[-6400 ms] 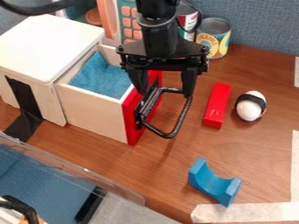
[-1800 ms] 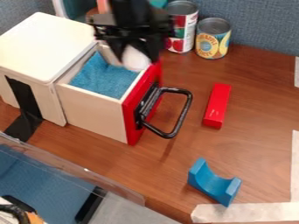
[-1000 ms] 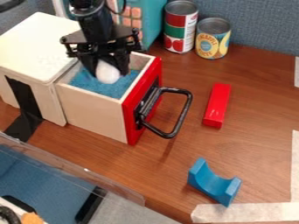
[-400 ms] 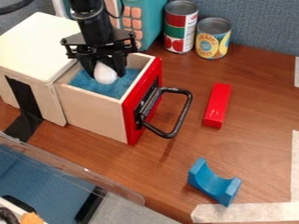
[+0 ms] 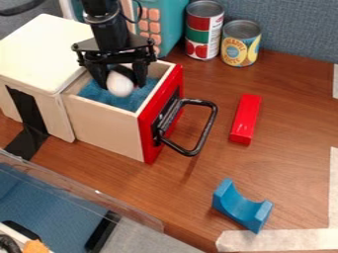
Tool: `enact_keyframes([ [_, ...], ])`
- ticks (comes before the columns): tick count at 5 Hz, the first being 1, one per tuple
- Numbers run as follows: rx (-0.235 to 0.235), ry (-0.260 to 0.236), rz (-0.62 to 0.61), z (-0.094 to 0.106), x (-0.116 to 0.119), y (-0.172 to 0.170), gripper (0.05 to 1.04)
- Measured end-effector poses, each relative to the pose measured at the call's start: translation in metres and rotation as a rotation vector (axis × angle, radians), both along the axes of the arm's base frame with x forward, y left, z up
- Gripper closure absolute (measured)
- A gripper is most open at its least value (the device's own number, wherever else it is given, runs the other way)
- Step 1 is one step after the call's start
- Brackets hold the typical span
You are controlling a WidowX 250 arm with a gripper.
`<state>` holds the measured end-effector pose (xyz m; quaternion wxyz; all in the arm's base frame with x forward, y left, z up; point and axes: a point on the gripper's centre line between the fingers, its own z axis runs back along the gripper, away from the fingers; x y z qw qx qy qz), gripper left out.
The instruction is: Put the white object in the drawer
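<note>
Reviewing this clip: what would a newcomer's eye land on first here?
Probably the white egg-shaped object at the black gripper, bright against the blue lining inside the open drawer. Next, the drawer's red front with its black loop handle. After that, the red block to the right and the blue curved block near the lower edge.

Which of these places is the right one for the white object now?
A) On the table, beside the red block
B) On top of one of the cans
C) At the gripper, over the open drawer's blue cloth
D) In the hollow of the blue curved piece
C, because the white object is at the gripper, with the blue cloth of the open drawer around it in the view.
</note>
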<state>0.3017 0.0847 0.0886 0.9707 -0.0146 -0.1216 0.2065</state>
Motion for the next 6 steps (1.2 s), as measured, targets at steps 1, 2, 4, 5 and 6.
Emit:
enact_keyframes([
  [1,0.0,0.018,-0.006,-0.001,-0.002,-0.001,0.077],
  [2,0.009,0.008,-0.025,0.009,-0.002,-0.008,0.082],
  [4,0.043,-0.002,-0.08,0.04,-0.002,-0.017,0.083],
  [5,0.052,0.031,-0.11,0.052,-0.004,-0.017,0.083],
  [6,0.047,0.078,-0.142,0.062,-0.009,-0.017,0.083],
])
